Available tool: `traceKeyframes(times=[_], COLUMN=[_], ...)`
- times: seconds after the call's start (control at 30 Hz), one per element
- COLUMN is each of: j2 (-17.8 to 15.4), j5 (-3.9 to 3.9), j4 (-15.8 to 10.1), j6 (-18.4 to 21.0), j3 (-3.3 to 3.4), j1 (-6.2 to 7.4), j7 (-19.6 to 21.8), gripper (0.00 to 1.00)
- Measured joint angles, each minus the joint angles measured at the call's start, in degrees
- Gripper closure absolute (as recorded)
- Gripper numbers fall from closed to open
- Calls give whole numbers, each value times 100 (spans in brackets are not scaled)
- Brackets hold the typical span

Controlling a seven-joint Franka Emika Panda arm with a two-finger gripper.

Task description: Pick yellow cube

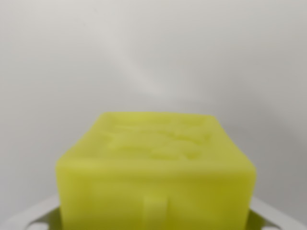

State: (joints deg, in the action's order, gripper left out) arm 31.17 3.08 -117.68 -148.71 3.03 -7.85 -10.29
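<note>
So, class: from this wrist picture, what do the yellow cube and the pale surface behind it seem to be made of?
The yellow cube looks like matte moulded plastic, perhaps foam: uniform colour, rounded edges, faint raised relief on top, no gloss. The picture is blurred, so this stays uncertain. The pale surface is smooth, light grey and featureless; its material cannot be told.

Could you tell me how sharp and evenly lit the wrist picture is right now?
In the wrist view the yellow cube fills the lower half and is soft, its top relief blurred; lighting is even and diffuse, no harsh glare; the pale background shows only faint streaks; the grey parts at the bottom corners are blurred too.
</note>
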Motion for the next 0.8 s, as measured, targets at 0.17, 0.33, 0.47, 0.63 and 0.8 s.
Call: traceKeyframes(times=[0.17,0.33,0.47,0.63,0.8], j2=[-158,-312,-435,-583,-727], j5=[-24,-46,-63,-83,-102], j4=[-29,-51,-64,-74,-76], j6=[128,260,369,507,649], j3=[0,0,0,-1,-1], j1=[-4,-8,-9,-12,-14], j7=[16,32,44,58,70], gripper=[100,100,100,100,100])
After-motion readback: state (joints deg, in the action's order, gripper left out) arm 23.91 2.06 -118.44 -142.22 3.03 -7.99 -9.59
